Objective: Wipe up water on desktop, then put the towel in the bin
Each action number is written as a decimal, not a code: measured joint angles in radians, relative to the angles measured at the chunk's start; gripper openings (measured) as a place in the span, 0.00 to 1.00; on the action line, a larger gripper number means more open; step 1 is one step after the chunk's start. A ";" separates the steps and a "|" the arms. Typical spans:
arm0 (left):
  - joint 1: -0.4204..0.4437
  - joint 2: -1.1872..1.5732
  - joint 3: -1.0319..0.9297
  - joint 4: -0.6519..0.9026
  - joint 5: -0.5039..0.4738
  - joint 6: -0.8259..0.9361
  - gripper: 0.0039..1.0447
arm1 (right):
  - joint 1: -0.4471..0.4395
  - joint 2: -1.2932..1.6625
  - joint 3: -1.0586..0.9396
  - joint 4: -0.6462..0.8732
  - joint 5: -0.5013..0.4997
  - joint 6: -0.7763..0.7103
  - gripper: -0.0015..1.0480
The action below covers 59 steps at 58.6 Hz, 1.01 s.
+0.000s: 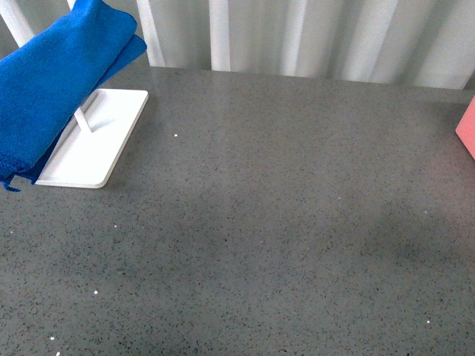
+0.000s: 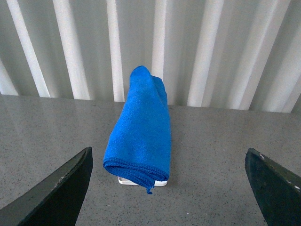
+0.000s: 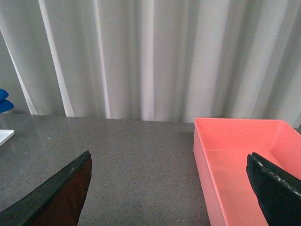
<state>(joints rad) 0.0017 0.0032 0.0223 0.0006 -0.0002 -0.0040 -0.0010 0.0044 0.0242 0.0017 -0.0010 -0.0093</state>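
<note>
Towel [image 1: 59, 81], soft and light, hangs on the white rack [image 1: 104, 141] at the left of the desktop [image 1: 282, 222], and we think our wide-open, empty left gripper [image 2: 168, 153] should pinch its thick folded edge.

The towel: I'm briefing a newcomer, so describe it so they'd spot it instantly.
On the dark grey desktop, look far left near the curtain for a flat-based white stand. The towel hangs draped above that stand. It is the only bright blue, fluffy thing.

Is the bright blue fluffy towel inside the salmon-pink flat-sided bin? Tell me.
No, the towel hangs on the flat-based white stand, far from the bin.
</note>
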 joint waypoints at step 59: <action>-0.261 0.285 0.149 -0.035 -0.125 -0.151 0.94 | 0.000 0.000 0.000 0.000 0.000 0.000 0.93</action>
<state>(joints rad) -0.2588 0.2878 0.1715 -0.0345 -0.1249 -0.1547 -0.0010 0.0040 0.0242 0.0017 -0.0010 -0.0093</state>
